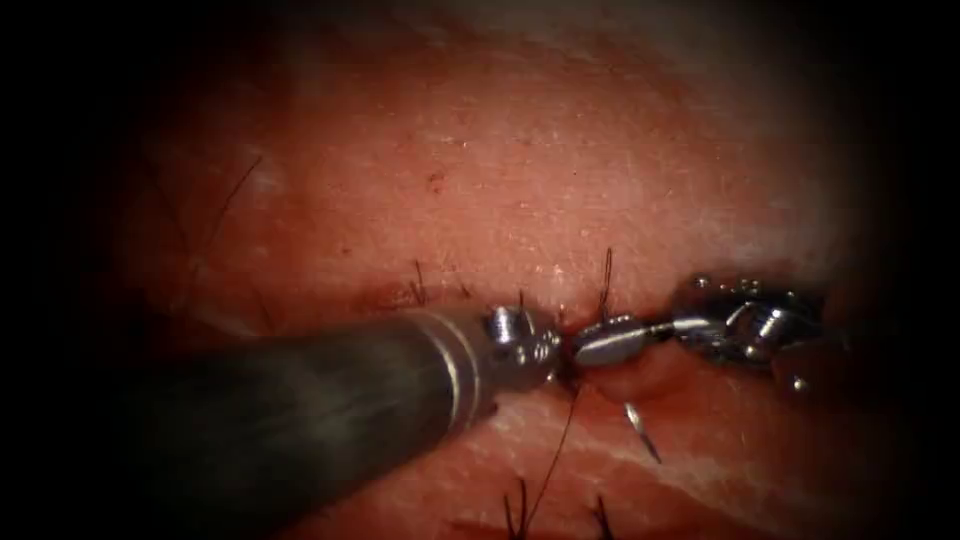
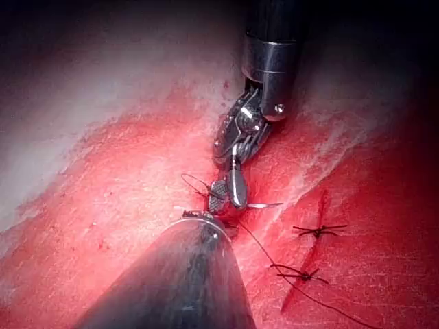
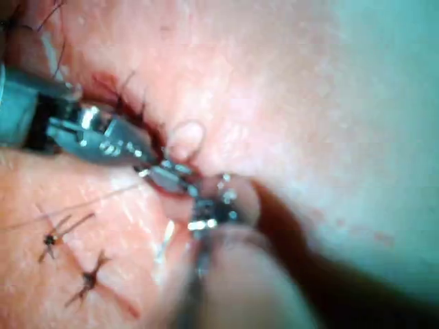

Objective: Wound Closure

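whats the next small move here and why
Probably bring the left gripper across to the bare needle end that sticks out of the tissue, just below the right gripper in the endoscope view. The right gripper looks shut on the needle's other end.

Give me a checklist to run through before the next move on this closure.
1. Needle located: ok. One bare end sticks out of the tissue below the hands, and the rest is hidden.
2. Right hand grip: jaws look shut. On what: cannot tell.
3. Left hand hold: cannot tell.
4. Thread traced: ok. It runs down from between the two hands.
5. Earlier knots tied across the cut: ok.
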`<state>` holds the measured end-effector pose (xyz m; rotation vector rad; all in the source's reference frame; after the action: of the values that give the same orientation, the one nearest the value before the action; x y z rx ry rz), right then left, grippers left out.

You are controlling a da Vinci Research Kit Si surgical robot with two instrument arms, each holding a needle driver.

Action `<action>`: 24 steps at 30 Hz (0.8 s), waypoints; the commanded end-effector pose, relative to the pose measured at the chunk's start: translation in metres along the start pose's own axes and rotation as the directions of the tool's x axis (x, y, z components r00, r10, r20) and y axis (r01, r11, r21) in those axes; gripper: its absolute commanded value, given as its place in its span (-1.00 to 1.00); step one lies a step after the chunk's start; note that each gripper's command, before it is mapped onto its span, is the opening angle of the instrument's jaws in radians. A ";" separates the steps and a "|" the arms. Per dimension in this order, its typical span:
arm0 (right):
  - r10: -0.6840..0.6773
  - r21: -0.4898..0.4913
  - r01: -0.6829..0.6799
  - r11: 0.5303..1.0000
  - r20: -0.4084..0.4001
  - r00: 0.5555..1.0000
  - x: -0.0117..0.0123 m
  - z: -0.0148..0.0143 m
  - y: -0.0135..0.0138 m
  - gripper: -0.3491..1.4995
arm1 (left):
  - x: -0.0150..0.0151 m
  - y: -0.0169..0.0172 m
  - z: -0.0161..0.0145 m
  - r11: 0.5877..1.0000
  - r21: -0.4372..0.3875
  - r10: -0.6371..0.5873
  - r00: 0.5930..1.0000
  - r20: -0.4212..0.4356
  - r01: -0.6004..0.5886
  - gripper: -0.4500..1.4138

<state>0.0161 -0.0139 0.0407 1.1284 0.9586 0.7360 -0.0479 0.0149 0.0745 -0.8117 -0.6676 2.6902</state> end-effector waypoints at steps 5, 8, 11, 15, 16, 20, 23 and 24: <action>-0.155 -0.001 0.155 0.988 -0.005 0.988 0.0007 -0.0014 0.0013 0.69 | -0.0004 0.0025 -0.0003 0.997 0.047 0.070 0.992 -0.102 -0.065 -0.60; -0.229 0.000 0.229 0.973 -0.004 0.973 0.0016 -0.0030 0.0017 0.69 | -0.0012 0.0040 -0.0011 0.993 0.083 0.101 0.978 -0.181 -0.088 -0.60; -0.285 -0.021 0.285 0.958 -0.008 0.959 0.0025 -0.0053 0.0017 0.69 | -0.0024 0.0055 -0.0014 0.984 0.138 0.148 0.954 -0.262 -0.114 -0.60; -0.307 -0.012 0.307 0.952 -0.022 0.951 0.0036 -0.0081 0.0010 0.65 | -0.0025 0.0057 -0.0013 0.969 0.212 0.201 0.909 -0.365 -0.129 -0.55; -0.310 -0.022 0.310 0.951 -0.032 0.950 0.0037 -0.0087 0.0009 0.65 | -0.0023 0.0056 -0.0013 0.963 0.233 0.218 0.896 -0.387 -0.134 -0.51; -0.329 -0.058 0.327 0.943 -0.033 0.944 0.0036 -0.0102 0.0011 0.60 | -0.0011 0.0057 -0.0014 0.946 0.297 0.258 0.852 -0.456 -0.128 -0.35; -0.336 -0.078 0.333 0.940 -0.034 0.941 0.0035 -0.0105 0.0017 0.60 | -0.0002 0.0058 -0.0013 0.938 0.323 0.276 0.838 -0.470 -0.128 -0.28; -0.336 -0.082 0.332 0.940 -0.034 0.941 0.0035 -0.0105 0.0019 0.60 | 0.0001 0.0058 -0.0012 0.937 0.327 0.275 0.835 -0.476 -0.122 -0.24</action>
<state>0.0078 -0.0049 0.0394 0.8515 1.1236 0.5167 -0.0476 0.0110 0.0698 -1.5120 -0.0466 2.4640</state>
